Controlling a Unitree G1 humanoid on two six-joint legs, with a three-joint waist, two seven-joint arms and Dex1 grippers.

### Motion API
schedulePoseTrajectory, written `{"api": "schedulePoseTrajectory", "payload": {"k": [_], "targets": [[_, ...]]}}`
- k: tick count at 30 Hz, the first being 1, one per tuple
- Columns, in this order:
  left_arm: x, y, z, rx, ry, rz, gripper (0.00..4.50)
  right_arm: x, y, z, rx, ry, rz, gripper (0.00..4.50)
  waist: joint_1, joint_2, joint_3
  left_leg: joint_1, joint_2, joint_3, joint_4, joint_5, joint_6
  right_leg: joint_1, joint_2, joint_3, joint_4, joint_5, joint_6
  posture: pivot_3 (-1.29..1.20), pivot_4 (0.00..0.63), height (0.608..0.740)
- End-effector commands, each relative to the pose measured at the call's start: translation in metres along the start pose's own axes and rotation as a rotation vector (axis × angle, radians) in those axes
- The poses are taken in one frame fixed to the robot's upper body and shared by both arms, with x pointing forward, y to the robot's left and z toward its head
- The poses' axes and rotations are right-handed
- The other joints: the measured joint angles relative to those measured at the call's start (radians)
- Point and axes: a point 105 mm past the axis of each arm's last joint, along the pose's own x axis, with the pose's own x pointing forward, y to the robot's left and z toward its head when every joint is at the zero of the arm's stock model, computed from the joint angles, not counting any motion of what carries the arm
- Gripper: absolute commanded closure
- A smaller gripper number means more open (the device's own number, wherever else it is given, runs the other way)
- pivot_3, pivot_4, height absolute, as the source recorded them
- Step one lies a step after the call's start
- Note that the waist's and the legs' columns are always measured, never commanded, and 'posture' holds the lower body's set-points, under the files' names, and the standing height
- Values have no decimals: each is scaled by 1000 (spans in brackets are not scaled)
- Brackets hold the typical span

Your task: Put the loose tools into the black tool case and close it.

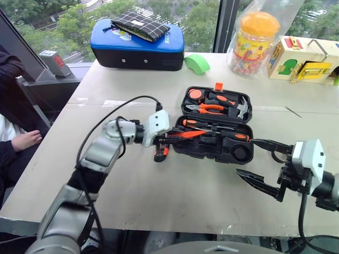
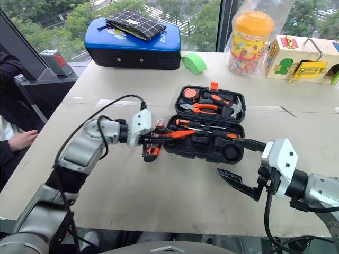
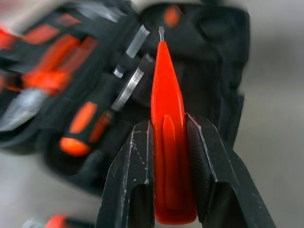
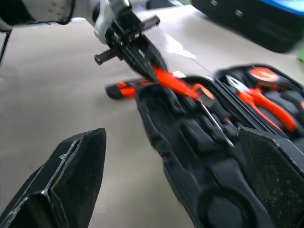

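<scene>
Tabletop (image 1: 159,211): left gripper (image 1: 172,136) is clenching the orange screwdriver (image 1: 188,134) over the open case (image 1: 217,151); next, seating it. Right gripper (image 1: 259,161) is gaping, empty.

The black tool case (image 1: 217,127) lies open mid-table, with the left gripper (image 1: 177,135) and its small all-orange screwdriver (image 1: 189,133) blocking its 9 o'clock edge and a utility knife (image 1: 161,153) lying just beside that edge. The right gripper (image 1: 259,161), fingers spread, crowds the case's 4 o'clock corner. From 6 to 8 o'clock the table (image 1: 159,206) is bare, while a green arch-shaped block (image 1: 197,64) and blue-topped case (image 1: 136,45) stand at 11 to 12 o'clock.
</scene>
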Motion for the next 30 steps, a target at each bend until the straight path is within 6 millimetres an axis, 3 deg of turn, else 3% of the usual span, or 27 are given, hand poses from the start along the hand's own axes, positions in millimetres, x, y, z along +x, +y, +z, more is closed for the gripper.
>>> {"api": "schedulePoseTrajectory", "payload": {"k": [1, 13, 30], "targets": [[5, 13, -1, 96, 38, -42, 4110, -7, 4, 10, -53, -10, -20, 0, 0, 0, 0, 0, 0, 0, 0, 0, 0, 0, 0, 0, 0, 0, 0, 0, 150, 740], [24, 26, -21, 234, 172, -174, 4110, -29, 11, 1, -10, 28, -152, 0, -2, -2, 0, 1, 1, 2, 5, -2, 3, 2, 2, 2, 2, 0, 1, 0, 150, 740], [45, 19, -26, 233, 162, -218, 4110, -29, 13, 0, -9, 17, -176, 0, 1, -2, -1, 5, 0, -1, 7, -2, 3, 8, 2, 0, 2, 0, 2, 0, 150, 740]]}}
